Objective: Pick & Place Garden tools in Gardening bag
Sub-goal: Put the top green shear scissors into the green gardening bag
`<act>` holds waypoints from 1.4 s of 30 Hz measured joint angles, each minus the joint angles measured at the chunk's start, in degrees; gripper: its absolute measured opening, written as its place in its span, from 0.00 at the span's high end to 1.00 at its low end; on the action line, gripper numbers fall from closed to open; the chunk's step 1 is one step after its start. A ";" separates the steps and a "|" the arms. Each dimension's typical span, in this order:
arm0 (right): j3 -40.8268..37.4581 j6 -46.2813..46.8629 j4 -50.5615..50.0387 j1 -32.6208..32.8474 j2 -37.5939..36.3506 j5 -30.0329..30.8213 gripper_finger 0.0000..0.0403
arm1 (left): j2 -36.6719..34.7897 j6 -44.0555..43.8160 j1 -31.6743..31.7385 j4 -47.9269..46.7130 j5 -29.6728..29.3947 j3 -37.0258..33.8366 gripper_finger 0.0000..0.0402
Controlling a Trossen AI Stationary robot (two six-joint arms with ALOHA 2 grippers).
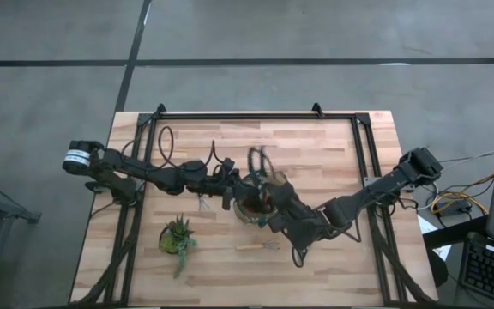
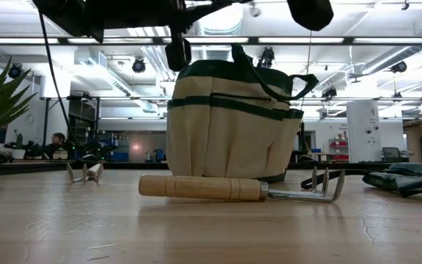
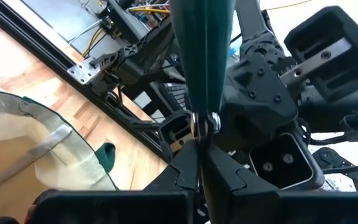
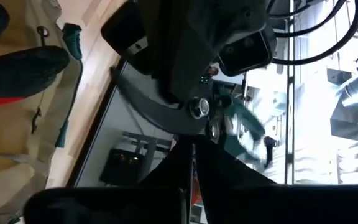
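Bag: the gardening bag [image 1: 258, 204] sits at the centre of the high view, both arms meeting over it; in the low view it stands upright mid-frame, tan with green trim [image 2: 229, 128].
Left gripper: the left gripper [image 1: 228, 190] sits just left of the bag's rim. Its wrist view shows the fingers pinched on green-handled pruning shears, held over the bag.
Right gripper: the right gripper [image 1: 268, 209] hovers at the bag's lower-right edge. Its wrist view shows fingers close together, but whether they hold anything, I cannot tell.
Glove: red and black glove [image 4: 14, 74] shows inside the bag, upper left of the right wrist view.
Fork on table: a wooden-handled pronged tool [image 2: 233, 188] lies flat in front of the bag, not yet packed.
Second pronged tool: lies left of the bag [image 1: 202, 204], small in the low view.
Other shears: dark pruner [image 2: 405, 180] at right edge, low view only.
Succulent: potted succulent [image 1: 177, 238] lower left, not part of the job.
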 joint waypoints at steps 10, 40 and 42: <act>-0.02 2.12 0.51 0.11 0.00 0.07 0.98 | 0.02 1.16 -0.01 0.10 0.84 0.00 0.99; -0.46 -0.52 -1.85 9.81 -2.58 -6.39 0.69 | -0.42 -7.18 0.32 1.70 11.16 0.17 0.98; -0.48 -1.47 -0.99 9.73 -2.58 -7.15 0.65 | -0.39 -7.63 0.32 1.62 11.16 0.17 0.98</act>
